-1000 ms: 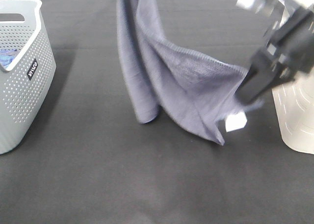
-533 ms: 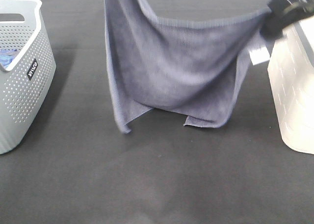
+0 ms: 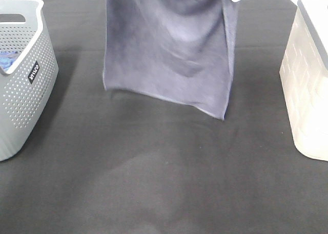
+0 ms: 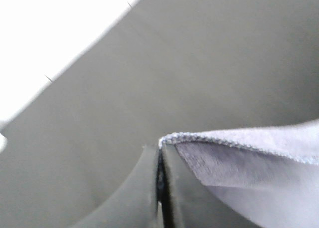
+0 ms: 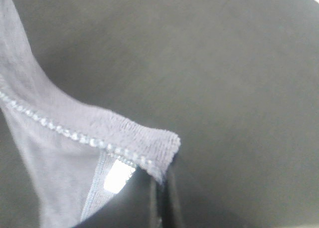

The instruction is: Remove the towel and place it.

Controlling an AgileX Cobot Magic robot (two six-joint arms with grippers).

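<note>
Hanging as a flat sheet over the black table (image 3: 154, 183): towel (image 3: 169, 49), long axis vertical, bottom hem dipping rightward. Left gripper (image 4: 160, 185) and right gripper (image 5: 161, 198) each pinch one top corner, jaws closed.

In the lower middle of the frame the end effector (image 5: 162, 185) has its two dark fingers (image 5: 137, 208) pressed together on one corner of the towel (image 5: 55, 158). The cloth runs from that corner up to the upper left of the frame, thin enough for light to come through. A beaded stitched hem (image 5: 75, 134) follows its edge down to the pinched corner. A small white tag (image 5: 118, 177) sits just beside the fingers. The dark worktop (image 5: 224, 63) fills the rest of the frame, blurred.
</note>
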